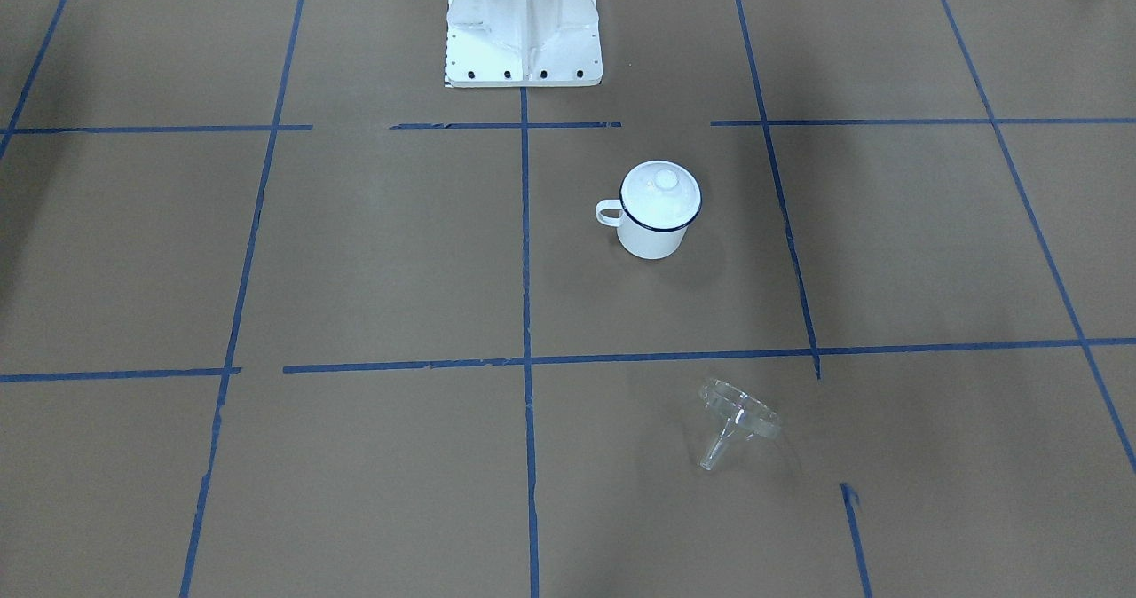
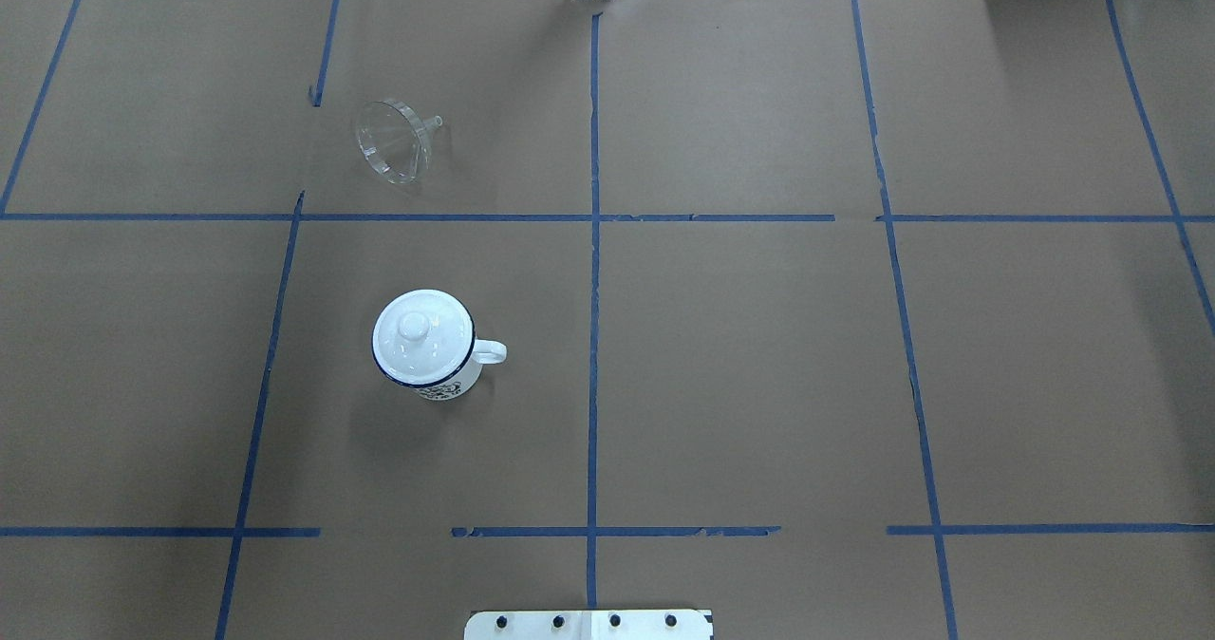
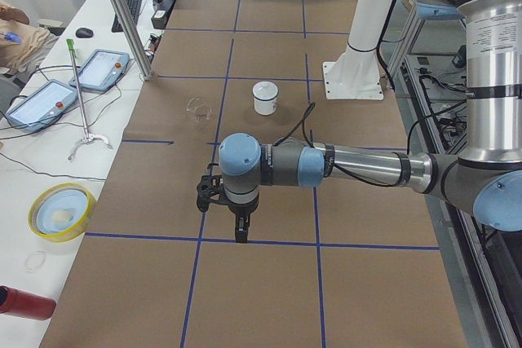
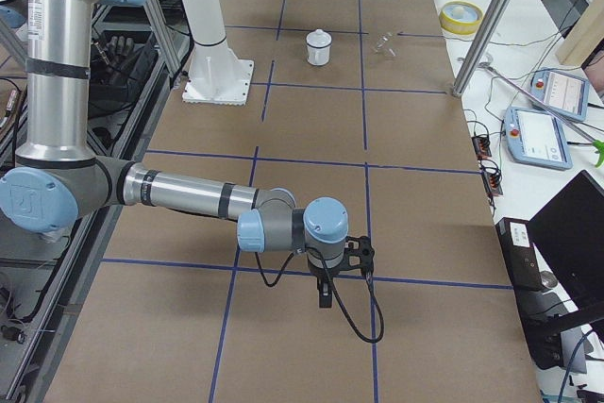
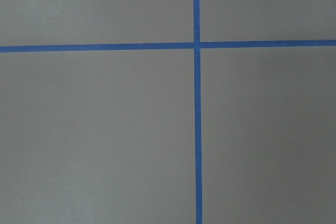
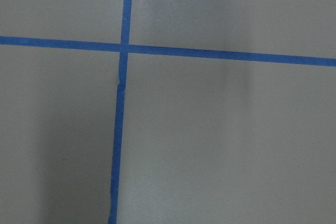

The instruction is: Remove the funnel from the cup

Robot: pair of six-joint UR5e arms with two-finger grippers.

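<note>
The clear funnel [image 1: 735,419] lies on its side on the brown paper, apart from the cup; it also shows in the overhead view [image 2: 392,140]. The white cup [image 1: 654,216] with a blue rim stands upright with a white domed lid [image 2: 421,334] on top, handle towards the table's middle. My left gripper [image 3: 239,230] hangs over a tape crossing near the table's left end, far from both. My right gripper [image 4: 326,292] hangs near the right end. Both show only in the side views, so I cannot tell whether they are open or shut. The wrist views show only paper and tape.
The robot's white base [image 1: 524,30] stands behind the cup. A yellow-rimmed bowl [image 3: 59,211], a red bottle [image 3: 24,303], teach pendants [image 3: 99,71] and a metal post [image 3: 122,14] stand on the side bench beyond the funnel.
</note>
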